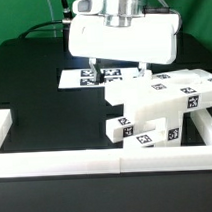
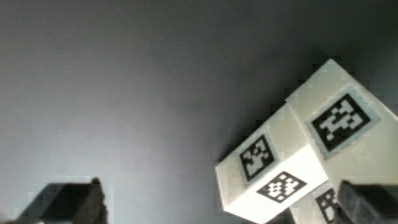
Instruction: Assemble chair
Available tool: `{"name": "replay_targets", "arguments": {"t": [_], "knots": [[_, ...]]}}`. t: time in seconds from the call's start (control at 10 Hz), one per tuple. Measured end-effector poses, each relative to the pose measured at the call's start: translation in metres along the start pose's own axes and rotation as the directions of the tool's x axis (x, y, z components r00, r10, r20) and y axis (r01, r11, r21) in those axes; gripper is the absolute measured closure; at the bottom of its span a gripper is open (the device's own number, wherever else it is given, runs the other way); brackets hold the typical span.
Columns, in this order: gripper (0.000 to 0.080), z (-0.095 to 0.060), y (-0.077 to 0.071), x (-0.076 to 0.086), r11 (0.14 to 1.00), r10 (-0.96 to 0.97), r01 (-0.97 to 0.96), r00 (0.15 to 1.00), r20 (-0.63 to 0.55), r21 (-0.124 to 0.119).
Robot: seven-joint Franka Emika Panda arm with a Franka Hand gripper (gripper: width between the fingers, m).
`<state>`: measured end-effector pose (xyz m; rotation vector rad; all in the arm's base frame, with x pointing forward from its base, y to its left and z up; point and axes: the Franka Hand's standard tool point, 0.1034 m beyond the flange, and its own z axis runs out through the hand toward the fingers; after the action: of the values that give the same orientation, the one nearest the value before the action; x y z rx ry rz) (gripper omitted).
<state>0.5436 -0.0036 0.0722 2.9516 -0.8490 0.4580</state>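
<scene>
Gripper point(image 1: 118, 71), fingers spread wide and empty, is held just above the chair point(image 1: 159, 104); open table point(image 1: 44, 107) is bounded by rails point(image 1: 56, 162).

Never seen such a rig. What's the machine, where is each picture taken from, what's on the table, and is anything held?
The white block hanging at the top of the exterior view is the end of a robot arm; its two jaws stand open and hold nothing. That picture comes from a camera off the arm; the other from a camera on the wrist, looking past the jaws. On the black table lie chunky white chair pieces with square black-and-white tags; the wrist view shows one up close. The flat sheet of tags behind is the marker board, no part of the chair. Low white rails border the table.
</scene>
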Motion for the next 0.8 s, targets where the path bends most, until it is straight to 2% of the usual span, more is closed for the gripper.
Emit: {"name": "replay_targets", "arguments": {"t": [0.3,0.5,0.8], "knots": [[0.0151,0.0,0.0,0.0,1.0,0.001,-0.001,1.0,0.0,0.0],[0.0151,-0.003,-0.015,-0.008,0.999,0.043,-0.043,0.999,0.005,0.011],[0.0151,-0.005,-0.04,-0.008,0.995,0.093,-0.093,0.996,0.006,0.032]]}}
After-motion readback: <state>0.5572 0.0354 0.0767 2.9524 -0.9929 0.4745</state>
